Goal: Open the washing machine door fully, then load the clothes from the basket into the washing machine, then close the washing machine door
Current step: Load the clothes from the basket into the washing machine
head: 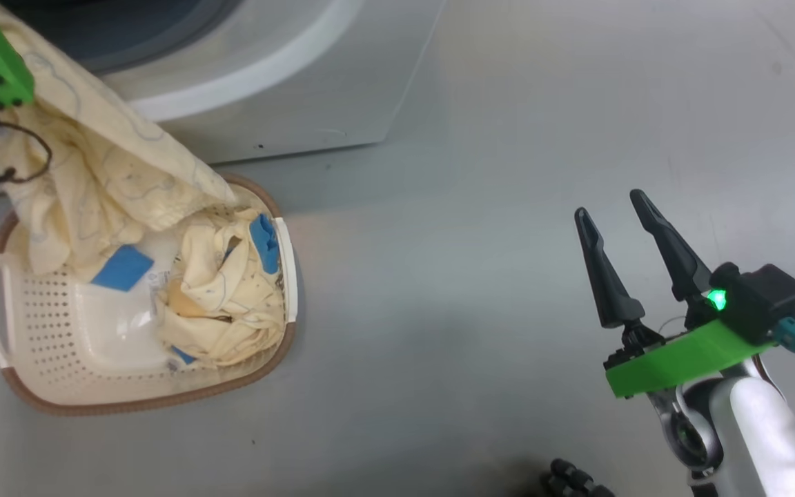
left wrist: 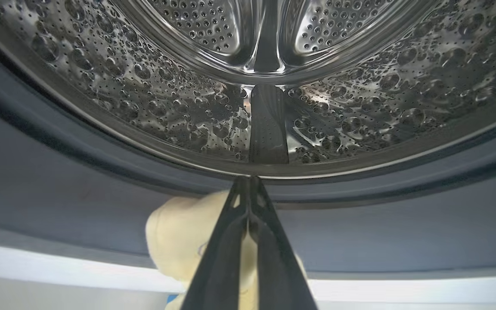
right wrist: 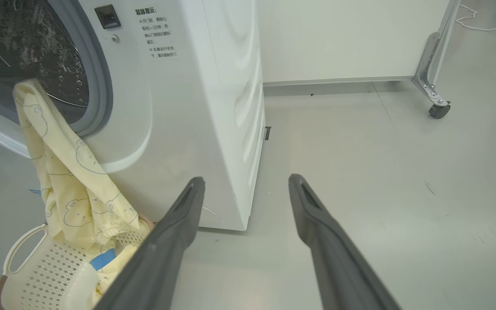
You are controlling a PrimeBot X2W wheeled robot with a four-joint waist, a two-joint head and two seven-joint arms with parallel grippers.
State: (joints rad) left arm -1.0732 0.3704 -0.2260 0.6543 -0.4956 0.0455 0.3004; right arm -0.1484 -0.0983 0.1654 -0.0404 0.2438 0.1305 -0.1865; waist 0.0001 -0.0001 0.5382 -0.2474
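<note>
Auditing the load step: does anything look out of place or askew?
One garment, pinched in the shut left tool, hangs from the mouth of the washing machine down into the basket, not inside the drum.

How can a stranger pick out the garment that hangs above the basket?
Find the white washing machine; before its open drum stands a cream basket. The pale-yellow garment hangs stretched from the shut fingers of the left gripper down into it, while its neighbour lies crumpled inside.
</note>
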